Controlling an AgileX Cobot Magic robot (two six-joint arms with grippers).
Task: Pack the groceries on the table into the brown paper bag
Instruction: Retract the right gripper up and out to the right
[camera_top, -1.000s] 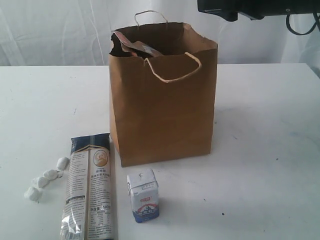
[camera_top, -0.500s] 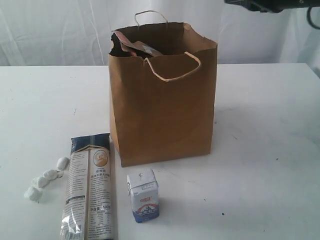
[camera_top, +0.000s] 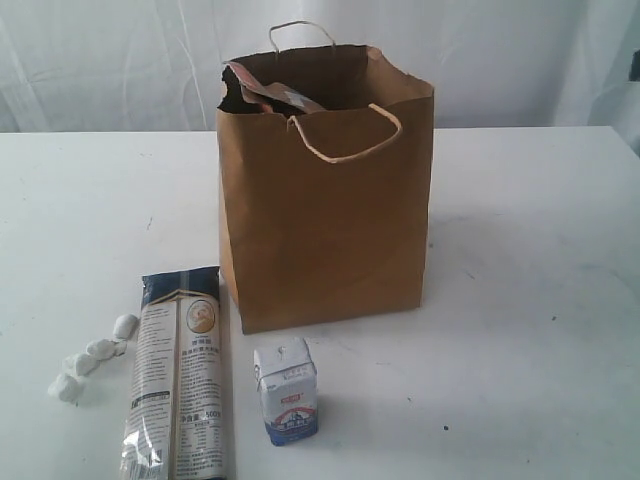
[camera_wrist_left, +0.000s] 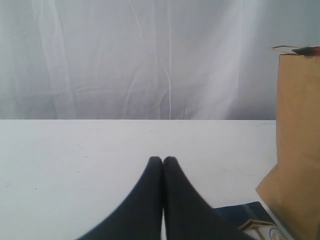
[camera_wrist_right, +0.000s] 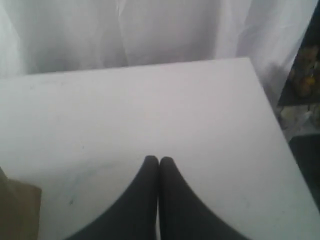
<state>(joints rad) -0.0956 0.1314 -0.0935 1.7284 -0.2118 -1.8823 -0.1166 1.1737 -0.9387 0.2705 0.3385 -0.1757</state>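
The 2 grippers are empty: left gripper (camera_wrist_left: 162, 160) and right gripper (camera_wrist_right: 159, 160) each have fingertips pressed together. The brown paper bag (camera_top: 325, 220) stands upright near the left gripper, with the long noodle packet (camera_top: 180, 375) just beside that gripper. The small white-blue carton (camera_top: 287, 390) and white wrapped sweets (camera_top: 90, 355) lie on the table (camera_top: 520, 300). The orange-labelled brown pouch (camera_top: 268, 95) pokes from the bag.

My left gripper (camera_wrist_left: 162, 160) is fully closed, its two black fingers (camera_wrist_left: 145, 200) pressed flat together from base to rounded tips, with nothing between them, and it points out nearly level. My right gripper (camera_wrist_right: 159, 160) is closed the same way, black fingers (camera_wrist_right: 142, 200) touching along their length, empty, and angled downward from a higher position
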